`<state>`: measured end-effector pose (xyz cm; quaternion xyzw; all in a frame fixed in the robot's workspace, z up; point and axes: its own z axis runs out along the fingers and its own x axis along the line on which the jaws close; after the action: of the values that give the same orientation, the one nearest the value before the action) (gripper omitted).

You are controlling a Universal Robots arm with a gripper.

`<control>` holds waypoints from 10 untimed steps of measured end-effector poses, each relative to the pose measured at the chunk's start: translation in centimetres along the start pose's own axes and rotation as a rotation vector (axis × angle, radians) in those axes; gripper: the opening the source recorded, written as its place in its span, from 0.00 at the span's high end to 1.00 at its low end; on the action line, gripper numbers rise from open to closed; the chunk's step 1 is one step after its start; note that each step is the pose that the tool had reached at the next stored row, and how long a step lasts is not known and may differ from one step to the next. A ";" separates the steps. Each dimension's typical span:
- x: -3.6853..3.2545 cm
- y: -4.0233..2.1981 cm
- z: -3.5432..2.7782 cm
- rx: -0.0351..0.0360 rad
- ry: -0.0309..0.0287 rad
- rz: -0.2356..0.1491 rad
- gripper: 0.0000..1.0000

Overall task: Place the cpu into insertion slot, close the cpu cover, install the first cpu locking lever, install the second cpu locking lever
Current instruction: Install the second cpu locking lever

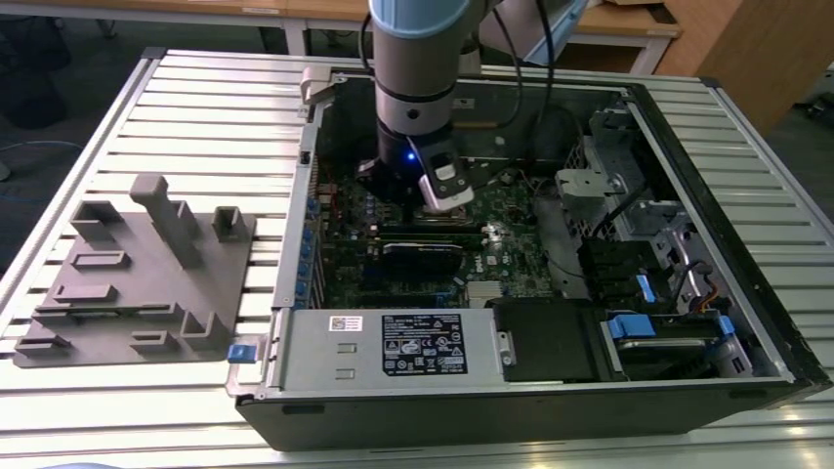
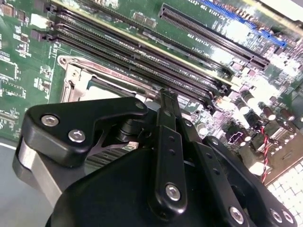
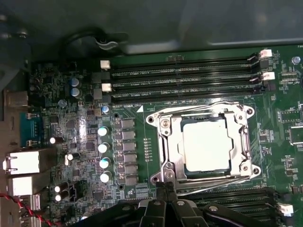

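The cpu [image 3: 207, 144], a pale silvery square, lies in the insertion slot [image 3: 166, 142] on the green motherboard. The cpu cover [image 3: 246, 142], a silvery frame, lies flat around it. Thin metal lever rods [image 3: 208, 106] run along two sides of the frame. My gripper [image 3: 165, 187] is shut, its black fingertips pressed together with nothing seen between them, right at the socket's edge near one corner. In the second wrist view the gripper [image 2: 166, 94] points at the board beside the socket frame [image 2: 78, 82]. In the exterior view my arm [image 1: 414, 88] reaches down into the open computer case.
Long black memory slots [image 3: 184, 75] flank the socket on two sides. Round capacitors [image 3: 102, 146] and rear ports [image 3: 26, 163] stand nearby. The case walls [image 1: 729, 176], drive bays [image 1: 651, 264] and power supply box [image 1: 391, 342] surround the board. A grey fixture tray [image 1: 131, 274] sits on the exterior view's left.
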<state>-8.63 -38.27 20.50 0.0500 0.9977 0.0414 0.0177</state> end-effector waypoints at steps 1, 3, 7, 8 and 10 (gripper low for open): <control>0.06 -0.03 0.03 -0.0021 0.0000 0.000 0.89; 0.19 -0.10 0.10 -0.0063 -0.0001 0.000 0.89; 0.42 -0.21 0.39 -0.0202 -0.0004 0.000 0.89; 0.48 -0.24 0.47 -0.0241 -0.0006 0.001 0.89; 0.58 -0.30 0.59 -0.0326 -0.0003 0.001 0.89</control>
<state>-9.22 -38.45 19.87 0.0501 0.9969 0.0577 0.0187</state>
